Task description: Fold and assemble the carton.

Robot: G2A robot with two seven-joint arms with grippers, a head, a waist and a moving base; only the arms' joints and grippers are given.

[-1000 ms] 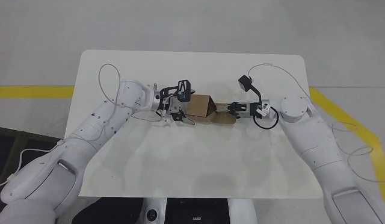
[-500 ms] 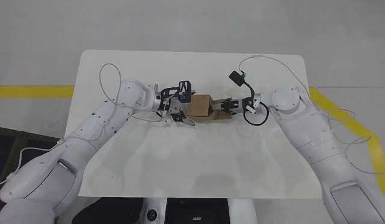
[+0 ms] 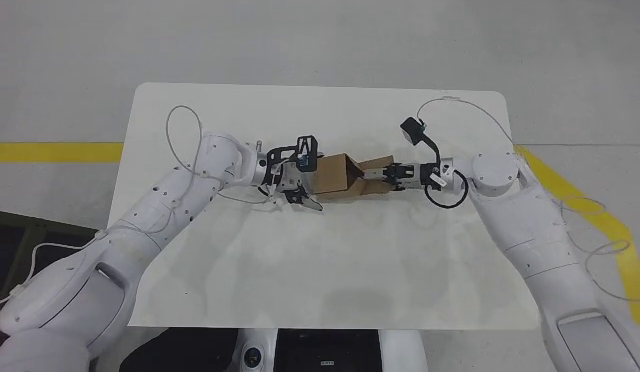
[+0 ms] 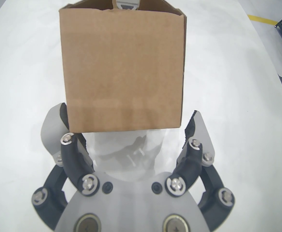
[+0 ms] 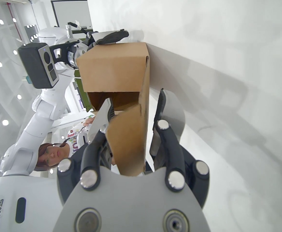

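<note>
I count one carton (image 3: 340, 175). There is just one, and it is brown. I count one tabletop (image 3: 330, 272). I have two arms: one left arm (image 3: 170, 207) and one right arm (image 3: 520, 222). That gives me two claws: one left claw (image 4: 129, 121) and one right claw (image 5: 135, 100). Each claw has two fingers (image 4: 196, 131), so that is four in all. I count two thin wires (image 3: 180, 132), one for each arm. I count two yellow stripes (image 3: 60, 152) on the floor (image 3: 320, 22).
</note>
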